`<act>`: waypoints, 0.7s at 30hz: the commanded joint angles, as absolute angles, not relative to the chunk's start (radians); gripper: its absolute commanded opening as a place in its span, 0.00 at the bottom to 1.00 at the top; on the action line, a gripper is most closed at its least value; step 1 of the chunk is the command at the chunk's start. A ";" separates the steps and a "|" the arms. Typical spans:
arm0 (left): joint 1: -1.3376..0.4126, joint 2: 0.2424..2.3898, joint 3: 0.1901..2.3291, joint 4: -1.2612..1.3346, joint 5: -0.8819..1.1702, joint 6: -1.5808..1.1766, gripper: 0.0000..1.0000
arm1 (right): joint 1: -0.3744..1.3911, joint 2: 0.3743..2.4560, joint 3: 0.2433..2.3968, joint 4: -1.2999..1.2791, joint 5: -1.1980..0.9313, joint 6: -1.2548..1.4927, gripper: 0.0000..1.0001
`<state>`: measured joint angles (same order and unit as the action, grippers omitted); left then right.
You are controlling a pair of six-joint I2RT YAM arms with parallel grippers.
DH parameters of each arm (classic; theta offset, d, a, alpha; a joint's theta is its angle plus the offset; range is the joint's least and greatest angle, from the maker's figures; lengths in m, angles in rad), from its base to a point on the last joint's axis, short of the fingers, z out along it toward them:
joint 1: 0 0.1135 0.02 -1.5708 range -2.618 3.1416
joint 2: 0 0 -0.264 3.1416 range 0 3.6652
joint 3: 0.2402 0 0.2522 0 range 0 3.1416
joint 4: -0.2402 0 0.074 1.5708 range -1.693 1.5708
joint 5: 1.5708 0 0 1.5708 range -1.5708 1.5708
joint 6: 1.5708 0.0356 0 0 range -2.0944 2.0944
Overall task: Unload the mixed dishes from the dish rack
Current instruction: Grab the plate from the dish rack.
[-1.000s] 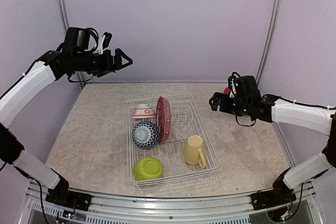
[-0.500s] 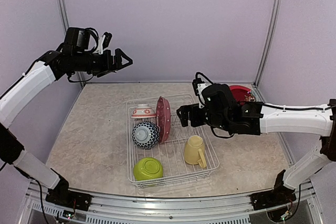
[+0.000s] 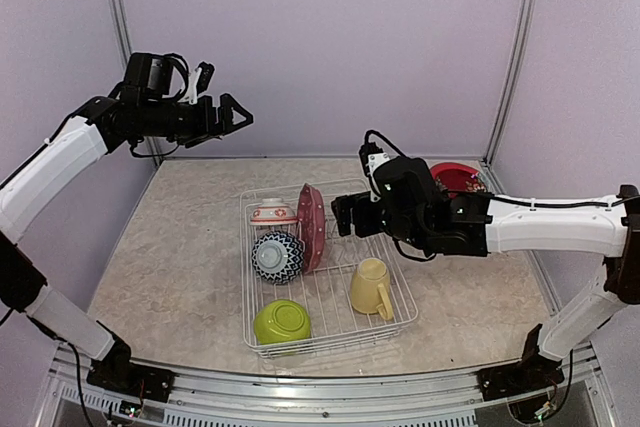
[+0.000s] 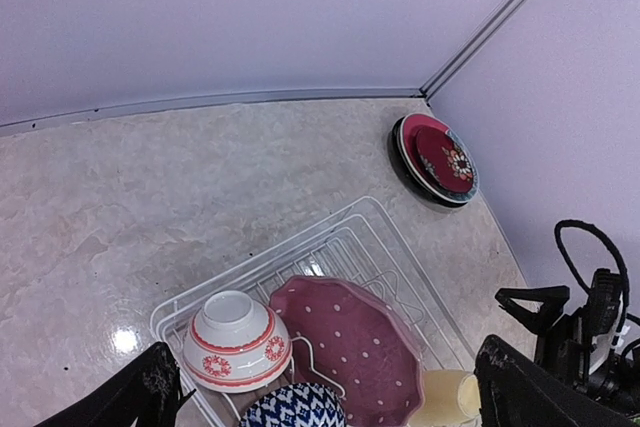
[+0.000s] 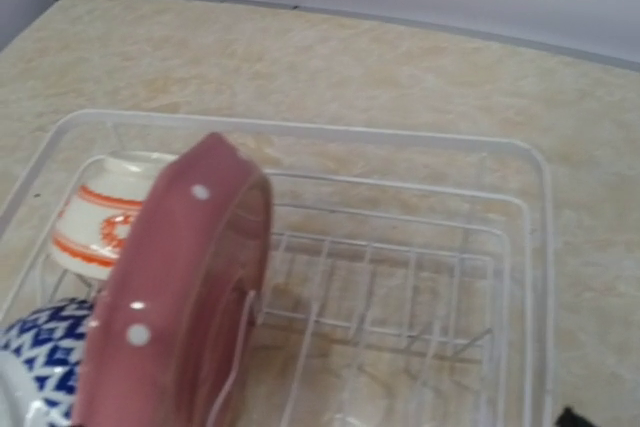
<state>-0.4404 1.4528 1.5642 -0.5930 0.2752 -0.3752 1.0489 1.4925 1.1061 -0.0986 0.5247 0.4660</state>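
The white wire dish rack (image 3: 405, 299) sits mid-table. In it a pink dotted plate (image 3: 311, 227) stands upright in the prongs. A red-white bowl (image 3: 272, 213) and a blue-patterned bowl (image 3: 278, 255) lie left of it. A lime green bowl (image 3: 281, 322) is at the front and a pale yellow mug (image 3: 371, 286) lies at the right. A red plate (image 3: 456, 176) lies on a dark green plate (image 4: 398, 161) at the back right, outside the rack. My right gripper (image 3: 341, 217) is open and empty, just right of the pink plate (image 5: 170, 287). My left gripper (image 3: 232, 114) is open and empty, high above the back left.
The rack's plate prongs (image 5: 400, 287) right of the pink plate hold nothing. Purple walls enclose the table on three sides, with metal posts in the back corners. My right forearm (image 3: 540, 222) stretches from the right side across to the rack.
My right arm swung from the back right, near the stacked plates, leftward over the rack up to the pink plate. My left arm has not moved.
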 commanded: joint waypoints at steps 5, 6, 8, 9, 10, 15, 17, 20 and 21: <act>-0.442 1.451 1.578 -0.605 0.253 -0.352 0.99 | 1.044 1.619 1.250 -0.191 0.450 0.624 1.00; -0.441 1.451 1.580 -0.607 0.250 -0.350 0.99 | 1.045 1.649 1.274 -0.211 0.446 0.655 1.00; -0.438 1.454 1.581 -0.609 0.255 -0.354 0.99 | 1.046 1.682 1.310 -0.234 0.433 0.676 1.00; -0.437 1.453 1.579 -0.606 0.259 -0.355 0.99 | 1.047 1.692 1.322 -0.250 0.444 0.687 1.00; -0.437 1.451 1.575 -0.601 0.262 -0.354 0.99 | 1.048 1.699 1.330 -0.262 0.455 0.700 1.00; -0.437 1.457 1.578 -0.605 0.256 -0.354 0.99 | 1.043 1.739 1.374 -0.274 0.447 0.780 1.00; -0.437 1.456 1.577 -0.603 0.260 -0.354 0.99 | 1.043 1.767 1.405 -0.289 0.430 0.799 1.00; -0.437 1.454 1.575 -0.600 0.261 -0.356 0.99 | 1.044 1.810 1.451 -0.294 0.396 0.786 0.98; -0.437 1.453 1.575 -0.601 0.265 -0.357 0.99 | 1.043 1.826 1.470 -0.303 0.390 0.787 0.96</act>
